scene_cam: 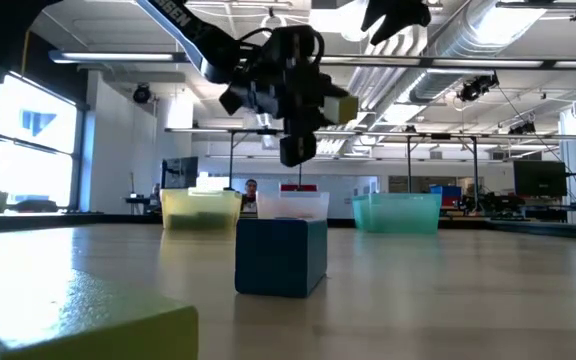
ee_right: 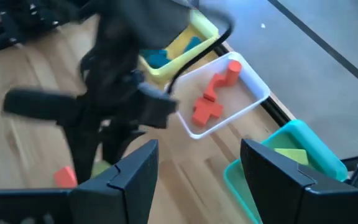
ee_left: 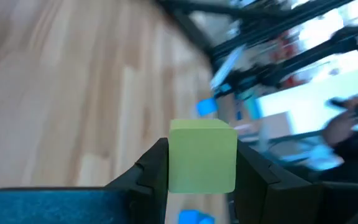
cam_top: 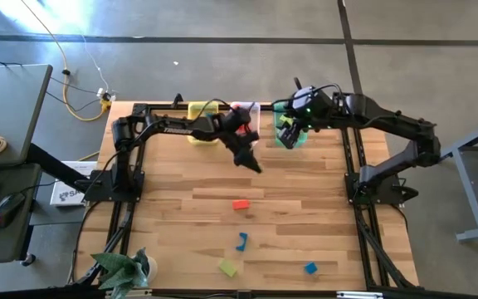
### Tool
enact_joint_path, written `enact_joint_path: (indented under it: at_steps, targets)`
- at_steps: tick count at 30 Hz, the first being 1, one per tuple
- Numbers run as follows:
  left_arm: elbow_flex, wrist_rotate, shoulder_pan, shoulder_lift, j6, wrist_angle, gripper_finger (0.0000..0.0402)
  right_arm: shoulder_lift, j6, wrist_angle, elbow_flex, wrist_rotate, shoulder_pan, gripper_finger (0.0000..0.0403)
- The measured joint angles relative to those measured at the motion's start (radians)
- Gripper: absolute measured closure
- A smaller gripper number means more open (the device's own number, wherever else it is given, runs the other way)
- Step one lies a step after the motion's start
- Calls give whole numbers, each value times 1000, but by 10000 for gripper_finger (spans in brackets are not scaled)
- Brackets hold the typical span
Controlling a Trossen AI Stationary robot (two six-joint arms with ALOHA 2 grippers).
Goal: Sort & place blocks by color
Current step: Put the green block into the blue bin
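The left gripper (ee_left: 201, 171) is clamping a green block (ee_left: 202, 155) above the table's middle, near the far bins. The right gripper (ee_right: 197, 165) is hovering open and empty over the teal bin (cam_top: 292, 139). Sorted blocks are lying in the yellow bin (ee_right: 182, 53), clear bin (ee_right: 244, 93) and teal bin. A red block (cam_top: 240, 204), blue blocks (cam_top: 241, 242) and another green one (cam_top: 227, 267) are waiting nearer.
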Motion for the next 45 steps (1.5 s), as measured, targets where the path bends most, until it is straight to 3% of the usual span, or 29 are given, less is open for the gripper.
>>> enact_joint_path:
  at_steps: [7, 17, 22, 31, 45]
  targets:
    - [0, 134, 48, 0, -301, 308, 299, 1, -6, -3, 0, 0, 67, 187]
    - [0, 87, 84, 0, -648, 708, 299, 8, -23, 7, 0, 66, 165, 187]
    - [0, 10, 98, 0, -758, 813, 299, 8, -51, 8, 0, 189, 229, 187]
    - [0, -4, 101, 0, -911, 951, 299, 8, -51, 15, 0, 361, 293, 187]
    - [0, -95, 59, 1, -1025, 1052, 299, 8, -69, 94, 0, 365, 292, 187]
